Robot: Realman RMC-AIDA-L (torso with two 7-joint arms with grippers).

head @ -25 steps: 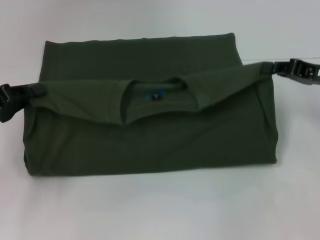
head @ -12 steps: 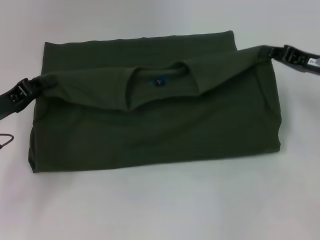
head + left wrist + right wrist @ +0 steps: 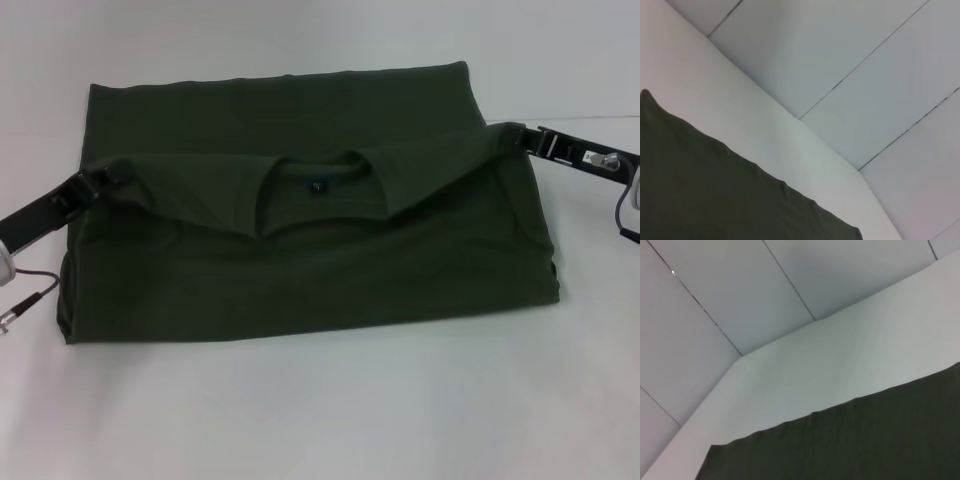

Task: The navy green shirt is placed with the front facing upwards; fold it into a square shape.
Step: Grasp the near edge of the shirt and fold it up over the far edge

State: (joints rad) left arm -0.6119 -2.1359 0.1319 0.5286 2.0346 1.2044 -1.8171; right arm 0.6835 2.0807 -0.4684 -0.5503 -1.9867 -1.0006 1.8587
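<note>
The navy green shirt (image 3: 300, 280) lies folded into a wide rectangle on the white table (image 3: 320, 420). Its collar edge (image 3: 325, 165) is doubled back over the body, with the ribbed neck and a small dark label (image 3: 318, 187) facing up. My left gripper (image 3: 95, 182) is shut on the left end of that folded edge. At the right end of the edge, my right gripper (image 3: 518, 138) is shut on the cloth. A plain green layer (image 3: 280, 105) shows beyond the held edge. Both wrist views show green cloth (image 3: 715, 195) (image 3: 865, 440) and no fingers.
A thin cable (image 3: 25, 300) hangs under my left arm beside the shirt's left side. Another cable (image 3: 625, 205) loops under my right arm. The wrist views show the table's edge (image 3: 830, 155) and a pale panelled wall (image 3: 740, 295) beyond it.
Both grippers have carried the collar edge down toward the table, closing in slightly. The arms now lie lower and flatter, and the held fold has sunk closer to the cloth.
</note>
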